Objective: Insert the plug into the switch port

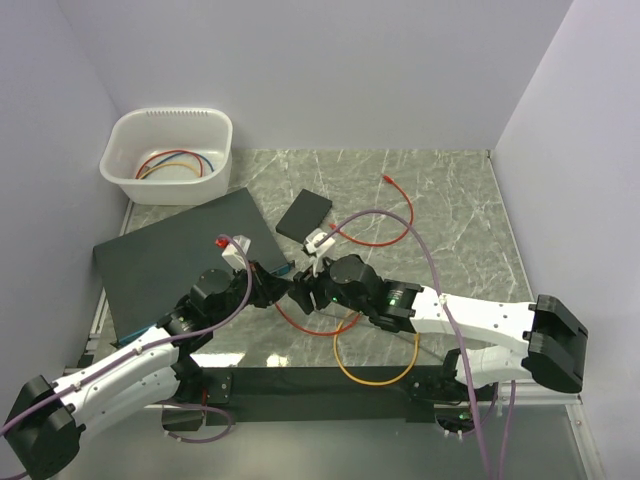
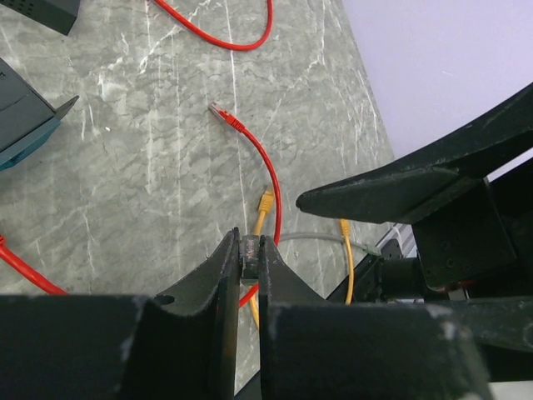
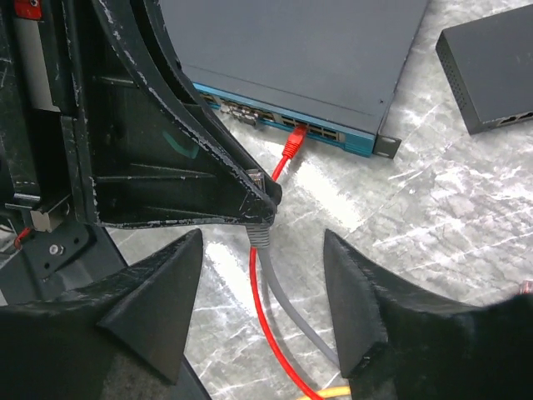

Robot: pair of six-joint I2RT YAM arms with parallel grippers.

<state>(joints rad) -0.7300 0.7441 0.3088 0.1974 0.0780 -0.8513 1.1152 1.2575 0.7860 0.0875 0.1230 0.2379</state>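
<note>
Left gripper (image 2: pixel 248 250) — jaws pinched on a grey connector (image 3: pixel 260 233); the plug (image 3: pixel 291 146) between its tips, up away from the switch port (image 3: pixel 301 129); right gripper (image 3: pixel 262 308) — wide, empty, just to the right.

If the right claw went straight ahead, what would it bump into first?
Probably the left gripper, shut on the grey plug; the red plug and switch lie beyond. Depth is hard to judge.
</note>
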